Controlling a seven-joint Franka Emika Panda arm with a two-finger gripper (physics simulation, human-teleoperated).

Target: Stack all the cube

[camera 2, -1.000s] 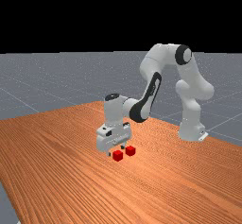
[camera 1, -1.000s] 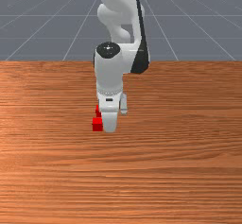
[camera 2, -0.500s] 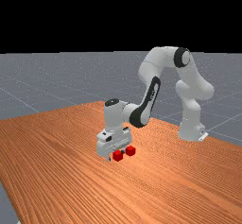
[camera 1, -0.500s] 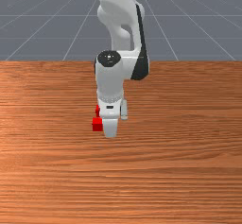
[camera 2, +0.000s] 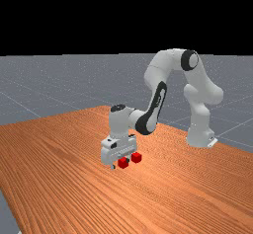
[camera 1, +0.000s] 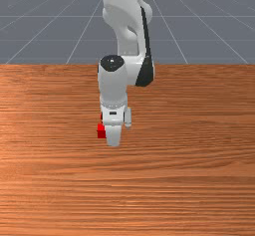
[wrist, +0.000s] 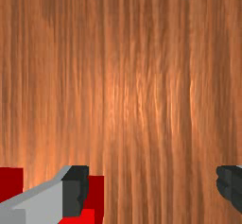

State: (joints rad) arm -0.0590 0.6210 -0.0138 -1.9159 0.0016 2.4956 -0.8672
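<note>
Shifted slightly to the front view's left, with white, dark-fingered pincer (wrist: 152, 189) spread and empty, toward one plain red cube (camera 1: 101, 131) and second red cube (camera 2: 137, 158), both lying on that side.

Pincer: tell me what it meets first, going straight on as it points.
Likely the table below the pincer; one finger masks part of a red cube, which could come first; depth is unclear.

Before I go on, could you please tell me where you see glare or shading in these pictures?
Wrist view: pale glare streaks the table, and one red cube has a dark side and a brighter face; far view: a soft sheen lies on the wood around the hand; front view: the wood looks brighter toward the left, darker toward the right.
</note>
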